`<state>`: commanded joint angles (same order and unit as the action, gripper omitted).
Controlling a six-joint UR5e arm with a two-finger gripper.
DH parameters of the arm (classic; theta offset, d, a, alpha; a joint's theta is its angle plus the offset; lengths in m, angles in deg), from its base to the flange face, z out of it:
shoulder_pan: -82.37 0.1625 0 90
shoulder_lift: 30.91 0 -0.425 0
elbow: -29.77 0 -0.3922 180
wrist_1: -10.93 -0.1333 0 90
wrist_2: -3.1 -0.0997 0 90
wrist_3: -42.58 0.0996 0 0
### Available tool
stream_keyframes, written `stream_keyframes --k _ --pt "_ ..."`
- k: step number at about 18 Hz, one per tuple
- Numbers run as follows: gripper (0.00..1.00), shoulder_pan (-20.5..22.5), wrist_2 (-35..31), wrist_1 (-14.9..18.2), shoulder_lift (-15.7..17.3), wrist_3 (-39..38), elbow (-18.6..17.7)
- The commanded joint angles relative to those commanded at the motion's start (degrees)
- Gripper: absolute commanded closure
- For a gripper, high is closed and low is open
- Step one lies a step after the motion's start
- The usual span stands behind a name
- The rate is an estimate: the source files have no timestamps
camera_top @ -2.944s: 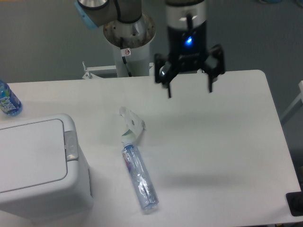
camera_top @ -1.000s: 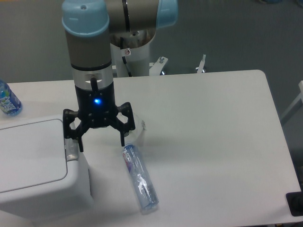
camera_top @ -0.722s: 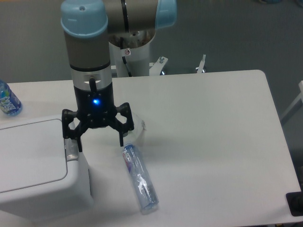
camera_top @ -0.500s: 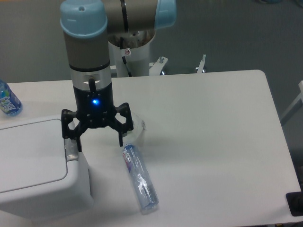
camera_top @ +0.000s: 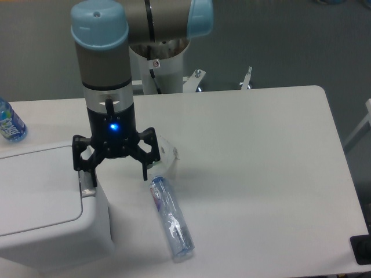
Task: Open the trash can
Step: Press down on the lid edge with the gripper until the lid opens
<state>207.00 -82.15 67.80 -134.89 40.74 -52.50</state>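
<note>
The trash can is a big boxy white bin at the lower left, its flat lid lying shut. Its small grey latch sits on the right edge of the lid. My gripper hangs open over the bin's right side, fingers spread wide. The left fingertip is right above the latch; whether it touches is unclear. The right fingertip hovers past the bin, over the table, with nothing between the fingers.
A clear plastic bottle lies on the table just right of the bin, a torn clear wrapper behind it. A blue-labelled bottle stands at the far left edge. The arm's base pillar is behind the table.
From far right at the table's back, the arm has swung left over the bin's latch. In the last second it crept slightly further left; the lid stays shut.
</note>
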Motion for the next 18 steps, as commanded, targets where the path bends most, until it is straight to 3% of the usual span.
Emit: stream_keyframes --k 12,18 --pt "0.0 0.0 0.0 0.0 0.0 0.0 -0.4" --pt "0.0 0.6 -0.2 0.0 0.5 0.2 2.5"
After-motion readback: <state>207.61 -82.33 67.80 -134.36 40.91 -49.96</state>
